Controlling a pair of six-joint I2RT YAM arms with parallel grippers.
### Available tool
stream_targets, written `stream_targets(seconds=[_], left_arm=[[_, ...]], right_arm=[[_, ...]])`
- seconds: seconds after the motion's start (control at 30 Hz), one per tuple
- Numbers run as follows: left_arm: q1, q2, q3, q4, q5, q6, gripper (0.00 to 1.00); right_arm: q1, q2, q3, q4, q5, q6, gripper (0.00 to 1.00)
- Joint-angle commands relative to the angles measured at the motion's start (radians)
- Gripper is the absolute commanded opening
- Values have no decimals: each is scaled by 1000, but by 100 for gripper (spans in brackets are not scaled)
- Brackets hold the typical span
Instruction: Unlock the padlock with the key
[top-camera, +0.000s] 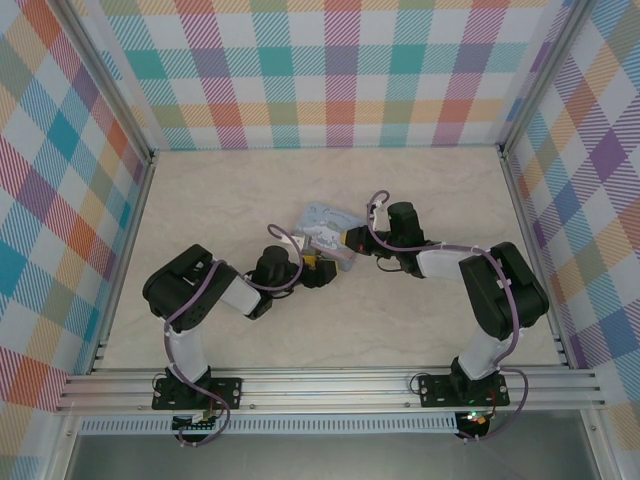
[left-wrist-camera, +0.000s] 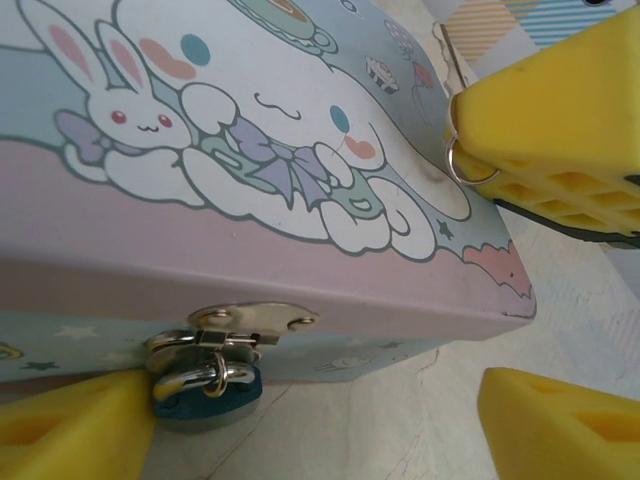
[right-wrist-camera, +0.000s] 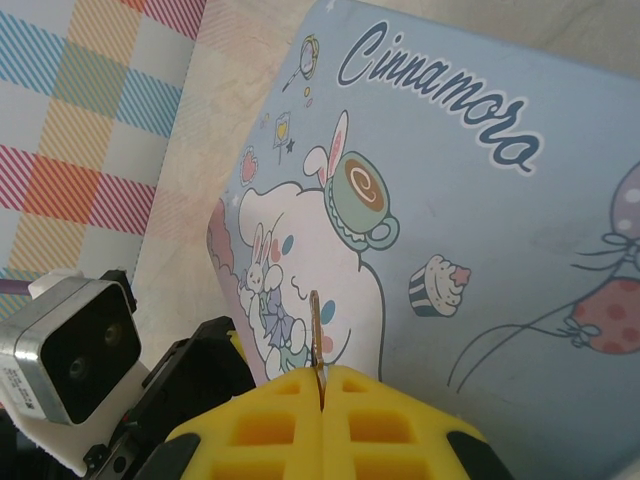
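You had the tin (top-camera: 325, 228) sitting roughly mid-surface (top-camera: 420, 320), well clear of all four edges, tilted so no side ran parallel to the near edge. Both arms reached in on it, left from the near-left side and right from the right side.

Padlock (left-wrist-camera: 203, 398): it hung off the silver hasp (left-wrist-camera: 250, 322) on the tin's front wall, shackle through the hasp loop, blue body dangling just under the lid line. In the left wrist view it sat right up against the inner face of one yellow finger (left-wrist-camera: 75, 435). I couldn't tell whether they were actually touching.

Left tool (left-wrist-camera: 320, 420): your jaws were spread wide, one finger at each lower corner of the wrist view, gripping nothing. The padlock was at one end of the gap, and the tin's near corner was above the other finger and apart from it.

Right tool (right-wrist-camera: 322, 388): you had it clamped tight on the key (right-wrist-camera: 316, 338). The fingers met at a seam, with a thin metal blade poking out edge-on over the cartoon lid. The left wrist view showed a small wire ring (left-wrist-camera: 466, 168) at that tool's tip, held above the lid's right-hand part. The key and padlock were well apart, the key over the lid and the padlock on the front wall.
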Motion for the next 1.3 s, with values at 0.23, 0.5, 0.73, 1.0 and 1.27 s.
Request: stream_targets(seconds=[0.23,0.5,0.73,1.0,1.27], left_arm=[[5,42,34,-9,48,-54,68],[5,38,39,-24,25,-66,55],[5,32,49,-47,34,-61,46],[5,18,50,-70,30,-53,37],[6,-35,43,-121,22,-59,35]], right_arm=[[17,13,-30,-68,3,-23,0],[18,8,-30,-72,3,-25,0],[21,4,-29,-72,3,-25,0],[24,-5,-29,-72,3,-30,0],[26,-67,-45,-35,14,-65,0]])
